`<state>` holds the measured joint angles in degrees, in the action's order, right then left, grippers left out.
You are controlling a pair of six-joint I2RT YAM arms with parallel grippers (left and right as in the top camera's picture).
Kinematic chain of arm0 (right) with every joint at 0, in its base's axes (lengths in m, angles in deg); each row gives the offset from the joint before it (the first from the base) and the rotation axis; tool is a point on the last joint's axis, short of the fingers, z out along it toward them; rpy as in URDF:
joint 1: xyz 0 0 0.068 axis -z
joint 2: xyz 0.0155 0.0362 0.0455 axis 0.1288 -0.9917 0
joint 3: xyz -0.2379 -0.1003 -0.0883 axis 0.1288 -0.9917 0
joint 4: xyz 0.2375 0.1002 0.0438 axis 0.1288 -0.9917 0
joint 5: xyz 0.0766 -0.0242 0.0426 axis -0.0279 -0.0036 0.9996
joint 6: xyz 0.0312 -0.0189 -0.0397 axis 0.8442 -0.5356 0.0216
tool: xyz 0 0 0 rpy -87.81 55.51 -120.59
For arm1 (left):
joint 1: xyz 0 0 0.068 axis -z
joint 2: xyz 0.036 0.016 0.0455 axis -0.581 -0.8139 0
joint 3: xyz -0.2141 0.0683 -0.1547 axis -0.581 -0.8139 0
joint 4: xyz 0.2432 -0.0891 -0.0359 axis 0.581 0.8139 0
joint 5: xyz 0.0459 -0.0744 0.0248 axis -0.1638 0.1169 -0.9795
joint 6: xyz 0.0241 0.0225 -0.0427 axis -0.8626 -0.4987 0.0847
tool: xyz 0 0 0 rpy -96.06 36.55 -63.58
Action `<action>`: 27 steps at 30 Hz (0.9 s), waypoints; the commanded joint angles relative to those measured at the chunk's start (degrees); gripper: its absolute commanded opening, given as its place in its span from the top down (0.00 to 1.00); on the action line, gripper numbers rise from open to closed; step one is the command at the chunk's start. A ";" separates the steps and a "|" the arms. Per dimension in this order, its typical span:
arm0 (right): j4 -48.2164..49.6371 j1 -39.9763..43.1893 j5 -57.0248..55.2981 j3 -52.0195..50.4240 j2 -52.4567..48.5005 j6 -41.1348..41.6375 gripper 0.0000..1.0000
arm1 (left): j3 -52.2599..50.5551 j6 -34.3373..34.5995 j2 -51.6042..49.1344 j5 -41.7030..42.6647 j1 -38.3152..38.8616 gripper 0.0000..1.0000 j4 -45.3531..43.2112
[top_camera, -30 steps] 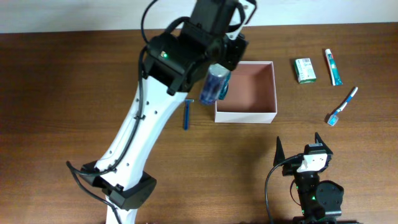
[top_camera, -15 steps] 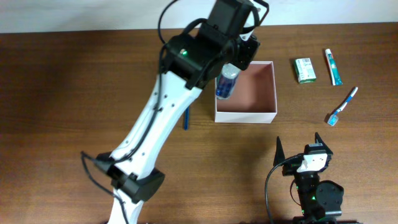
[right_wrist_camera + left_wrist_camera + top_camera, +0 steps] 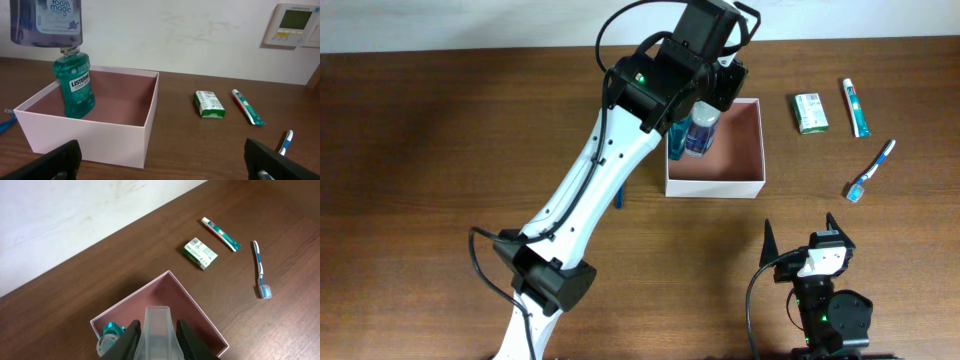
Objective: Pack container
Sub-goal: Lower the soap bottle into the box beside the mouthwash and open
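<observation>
The container [image 3: 716,186] is a square white-walled box with a pinkish inside, right of the table's centre. A green mouthwash bottle [image 3: 75,85] stands upright in its back left corner. My left gripper [image 3: 157,341] is shut on a translucent blue-purple bottle [image 3: 701,128] and holds it in the air over the container's left part. In the right wrist view that bottle [image 3: 46,22] hangs just above the mouthwash cap. My right gripper [image 3: 800,235] rests open near the front edge, below the container, with nothing between its fingers.
A green-and-white carton [image 3: 810,112], a toothpaste tube [image 3: 856,107] and a blue toothbrush [image 3: 871,171] lie to the right of the container. A blue razor [image 3: 618,190] lies left of it, partly under my left arm. A white wall runs along the table's far edge.
My left arm has swung right with the blue-purple bottle, from outside the container's left wall to above its inside. The right arm has not moved.
</observation>
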<state>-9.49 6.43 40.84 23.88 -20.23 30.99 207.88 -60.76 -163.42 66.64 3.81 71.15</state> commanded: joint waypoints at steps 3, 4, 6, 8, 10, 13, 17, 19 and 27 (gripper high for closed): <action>-0.35 -0.52 -0.26 -0.26 0.37 0.04 0.01 | 1.92 0.81 -2.27 0.87 0.04 0.76 -1.97; -0.35 -0.52 -0.26 -0.26 0.37 0.04 0.01 | 1.92 0.81 -2.95 0.85 0.04 0.76 -2.27; -0.35 -0.52 -0.26 -0.26 0.37 0.04 0.01 | 1.90 0.81 -3.82 0.87 0.04 0.76 -3.06; -0.35 -0.52 -0.26 -0.26 0.37 0.02 0.01 | 1.92 0.79 -4.52 0.85 0.04 0.76 -4.17; -0.35 -0.52 -0.26 -0.26 0.37 0.04 0.01 | 1.92 0.79 -5.05 0.85 0.04 0.76 -5.25; -0.35 -0.52 -0.26 -0.26 0.37 0.04 0.01 | 1.92 0.79 -5.86 0.85 0.04 0.76 -6.25; -0.35 -0.52 -0.26 -0.26 0.37 0.04 0.01 | 1.90 0.76 -7.15 0.83 0.00 0.76 -6.40; -0.35 -0.52 -0.26 -0.26 0.37 0.04 0.01 | 1.92 0.79 -7.50 0.83 -0.11 0.76 -6.75; -0.35 -0.52 -0.26 -0.26 0.37 0.04 0.01 | 1.90 0.76 -8.57 0.66 -0.11 0.75 -7.82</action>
<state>-9.49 6.43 40.84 23.88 -20.23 30.95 207.94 -60.76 -171.25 66.64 3.81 64.06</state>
